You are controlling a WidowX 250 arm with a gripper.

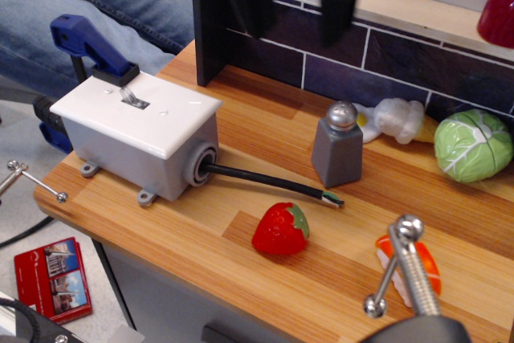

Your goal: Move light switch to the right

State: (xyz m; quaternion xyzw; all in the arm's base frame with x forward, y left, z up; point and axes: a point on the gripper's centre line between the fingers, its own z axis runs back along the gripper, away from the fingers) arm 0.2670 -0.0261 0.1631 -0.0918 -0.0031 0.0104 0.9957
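The gripper [293, 18] is hanging blurred at the top of the view, up and to the right of the switch [133, 98], its two dark fingers [246, 2] spread wide and gripping nothing. The switch is sticking up from the white plate [136, 108] on the grey box [132, 154], just beside the blue clamp [90, 47], with the shaker [338, 146] and strawberry [281, 230] sitting well off to its right.

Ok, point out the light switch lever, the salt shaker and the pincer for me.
light switch [131, 96]: main camera view, on the silvery toggle lever.
salt shaker [337, 154]: main camera view, on the grey body.
pincer [294, 4]: main camera view, midway between the two blurred dark fingers.
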